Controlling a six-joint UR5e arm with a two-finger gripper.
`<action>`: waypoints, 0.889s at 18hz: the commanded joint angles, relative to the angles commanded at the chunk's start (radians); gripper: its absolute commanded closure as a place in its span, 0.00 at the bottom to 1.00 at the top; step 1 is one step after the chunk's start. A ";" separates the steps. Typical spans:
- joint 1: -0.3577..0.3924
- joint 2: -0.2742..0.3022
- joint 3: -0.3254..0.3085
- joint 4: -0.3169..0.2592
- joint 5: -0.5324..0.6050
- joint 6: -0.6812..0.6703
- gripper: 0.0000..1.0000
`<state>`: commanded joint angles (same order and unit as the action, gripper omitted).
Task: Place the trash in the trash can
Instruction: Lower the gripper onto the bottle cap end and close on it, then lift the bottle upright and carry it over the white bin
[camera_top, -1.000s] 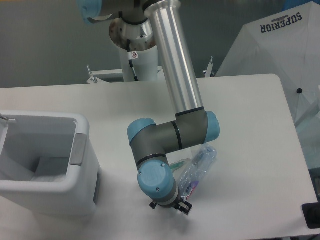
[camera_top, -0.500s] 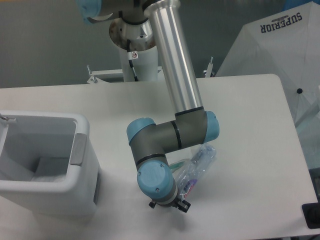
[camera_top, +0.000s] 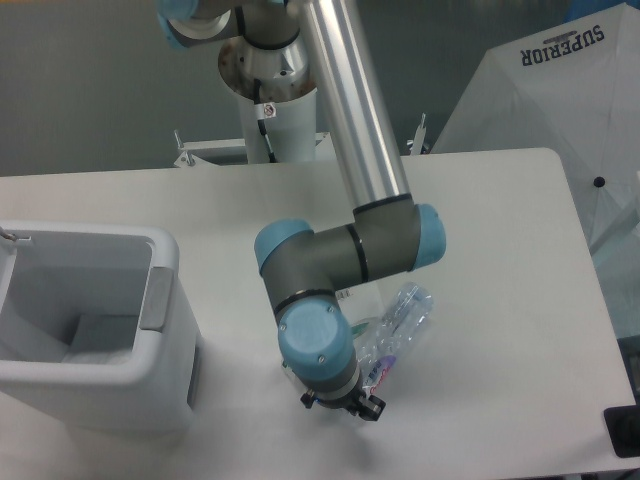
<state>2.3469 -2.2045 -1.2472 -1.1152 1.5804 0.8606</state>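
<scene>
Shifted slightly, arm's wrist hides pincer (camera_top: 343, 404) and part of bottle (camera_top: 398, 327).

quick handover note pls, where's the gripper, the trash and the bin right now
Gripper: low over the table by the bottle; wrist hides the fingers, so open or shut can't be told.
Bottle: lying on the table beside the wrist, partly hidden.
Trash can: at the table's left edge, empty.
Done: nothing binned yet.
Left: the bottle and the white and green scraps by the wrist.
</scene>
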 joint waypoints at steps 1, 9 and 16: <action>0.015 0.021 0.003 0.000 -0.048 -0.011 0.89; 0.091 0.137 0.043 0.008 -0.390 -0.063 0.84; 0.103 0.215 0.071 0.008 -0.569 -0.104 0.86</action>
<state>2.4498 -1.9897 -1.1766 -1.1075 1.0114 0.7565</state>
